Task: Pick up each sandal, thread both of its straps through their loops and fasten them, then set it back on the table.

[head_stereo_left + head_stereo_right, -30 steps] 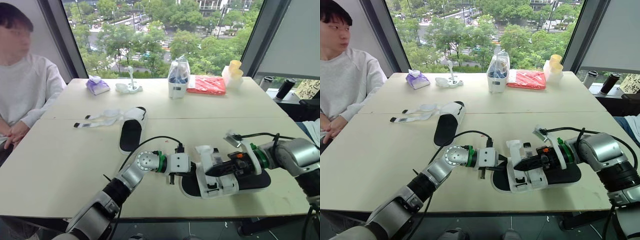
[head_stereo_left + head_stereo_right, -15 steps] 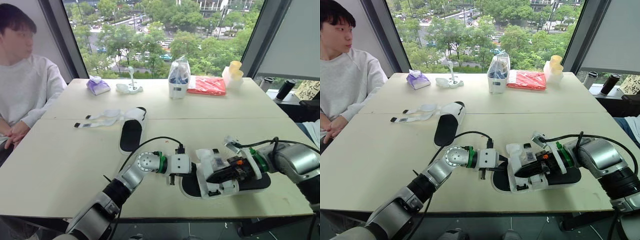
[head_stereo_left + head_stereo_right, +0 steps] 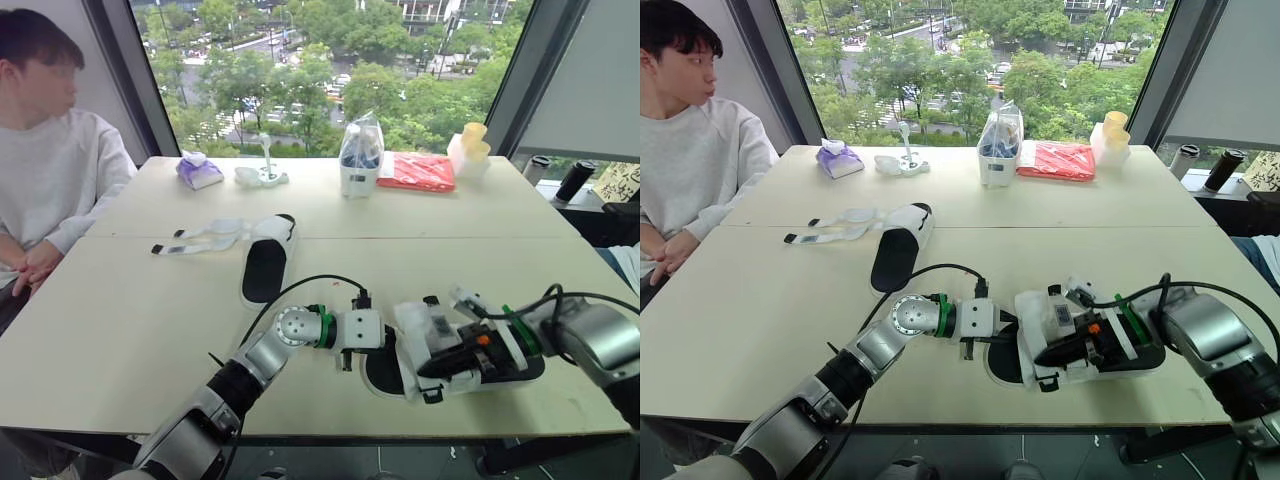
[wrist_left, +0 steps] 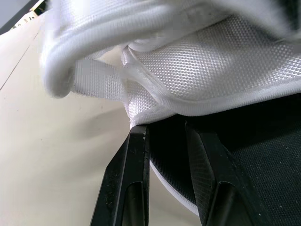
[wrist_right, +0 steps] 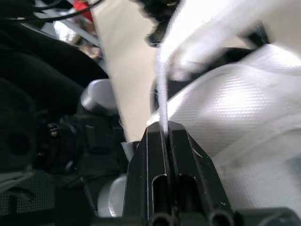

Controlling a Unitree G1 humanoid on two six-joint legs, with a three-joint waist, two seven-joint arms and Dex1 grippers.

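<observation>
The near sandal, black-soled with white straps, lies by the table's front edge. My left gripper is shut on its toe end; in the left wrist view the sole's white rim runs between the two black fingers. My right gripper reaches across the white upper and is shut on a thin white strap, which stands edge-on out of the closed fingertips. The second sandal lies further back on the left, its two straps spread flat and unfastened.
A person sits at the table's left side. Along the far edge stand a purple tissue pack, a small white item, a clear bag with a bottle, a red packet and yellow cups.
My right gripper has sunk lower and nearer the front edge, drawing the strap down over the sandal's upper. The left gripper has kept its hold on the toe end.
</observation>
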